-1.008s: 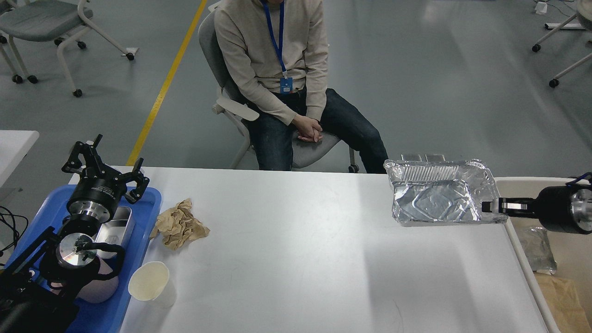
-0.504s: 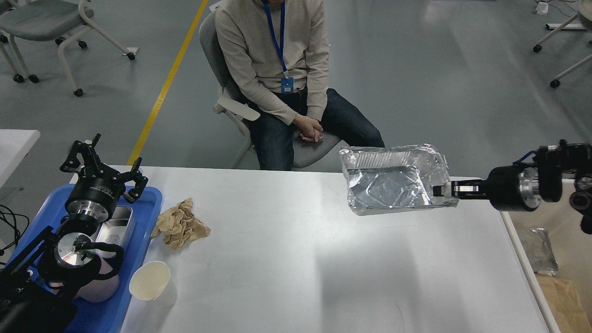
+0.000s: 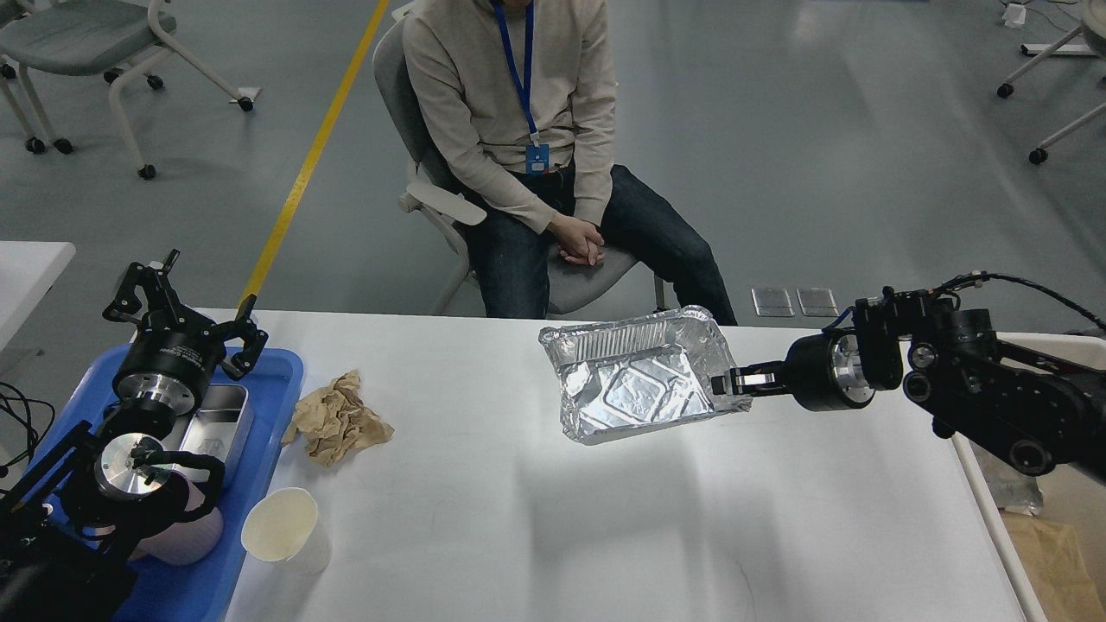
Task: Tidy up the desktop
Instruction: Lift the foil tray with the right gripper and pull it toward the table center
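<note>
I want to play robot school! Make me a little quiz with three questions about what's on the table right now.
1. True or false: the right gripper is pinching the rim of the foil tray.
2. Which lies closest to the crumpled brown paper on the desktop? A) the foil tray B) the paper cup C) the seated person
3. Fill in: the left gripper is over the ____ tray, and it is ____.

Key: 1 true. 2 B. 3 blue; open, holding nothing.
</note>
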`<state>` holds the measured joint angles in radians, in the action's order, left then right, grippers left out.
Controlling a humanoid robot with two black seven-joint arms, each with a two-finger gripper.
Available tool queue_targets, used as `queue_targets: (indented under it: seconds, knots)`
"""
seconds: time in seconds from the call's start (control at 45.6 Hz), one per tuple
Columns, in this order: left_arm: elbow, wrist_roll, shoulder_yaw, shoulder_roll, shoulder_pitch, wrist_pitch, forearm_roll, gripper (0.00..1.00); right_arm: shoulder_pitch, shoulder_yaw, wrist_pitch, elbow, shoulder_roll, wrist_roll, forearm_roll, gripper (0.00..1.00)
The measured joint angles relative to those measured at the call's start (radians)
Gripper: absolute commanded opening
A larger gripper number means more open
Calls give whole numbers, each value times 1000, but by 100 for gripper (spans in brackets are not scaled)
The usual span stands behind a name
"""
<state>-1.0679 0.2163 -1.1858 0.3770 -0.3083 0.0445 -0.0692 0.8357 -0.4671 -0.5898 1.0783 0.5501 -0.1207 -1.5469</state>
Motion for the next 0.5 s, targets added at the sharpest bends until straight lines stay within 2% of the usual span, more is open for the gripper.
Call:
queue_targets:
  seconds: [0.219, 0.372, 0.504]
  knots:
    - [0, 0, 0, 5, 0, -3, 0, 96, -18, 7, 56, -89, -78, 41, 5, 0]
    - [0, 0, 0, 7, -1, -3, 0, 96, -39, 7, 88, -99, -97, 69, 16, 0]
    - [0, 0, 0, 7, -3, -3, 0, 96, -44, -4, 96, -98, -100, 76, 23, 0]
